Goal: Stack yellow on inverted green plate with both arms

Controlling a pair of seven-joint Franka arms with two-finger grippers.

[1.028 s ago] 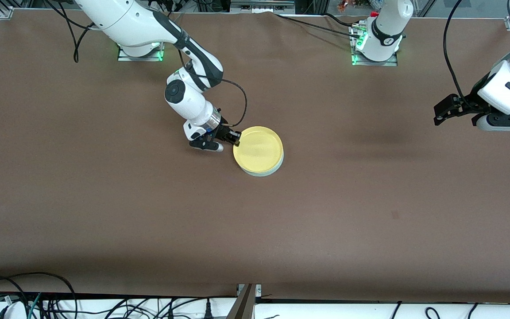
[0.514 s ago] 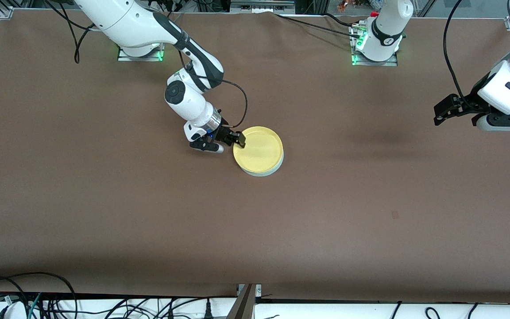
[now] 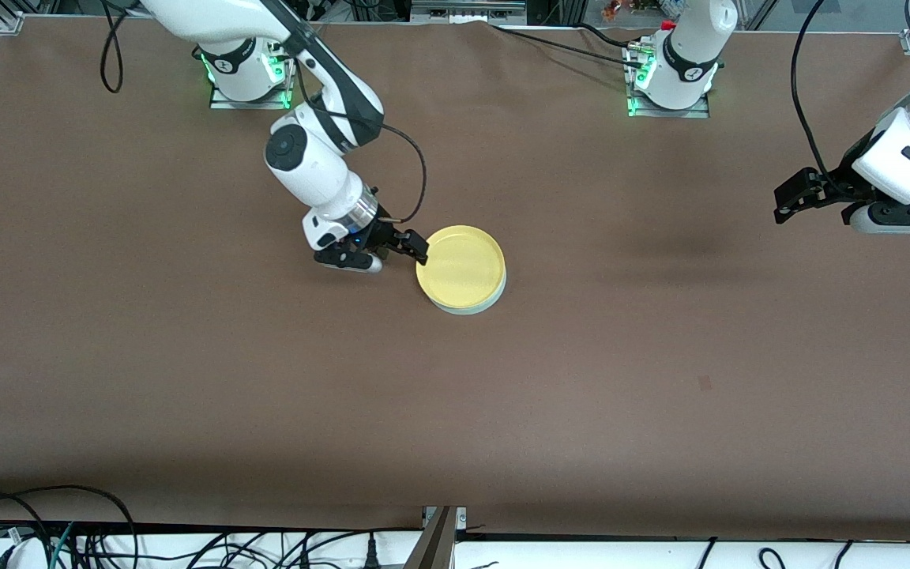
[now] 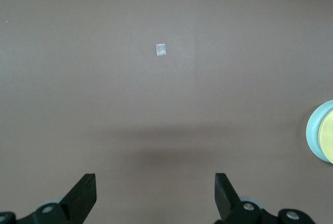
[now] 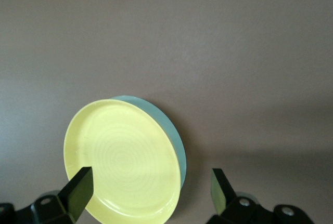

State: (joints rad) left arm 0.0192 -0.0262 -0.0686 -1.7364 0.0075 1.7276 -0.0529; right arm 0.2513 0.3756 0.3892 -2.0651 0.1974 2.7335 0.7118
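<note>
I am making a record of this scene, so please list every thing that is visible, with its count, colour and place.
yellow plate: one, bright yellow, near the middle of the table, lying on the green plate.
green plate: one, pale mint green, under the yellow plate; only its edge shows.
small patch: one, pale grey, flat on the table, toward the left arm's end.
table: one, brown surface.
cables: several, black, along the edge nearest the front camera.
right end effector: one, black, open, at the yellow plate's rim.
left end effector: one, black, open, waiting above the left arm's end of the table.
</note>
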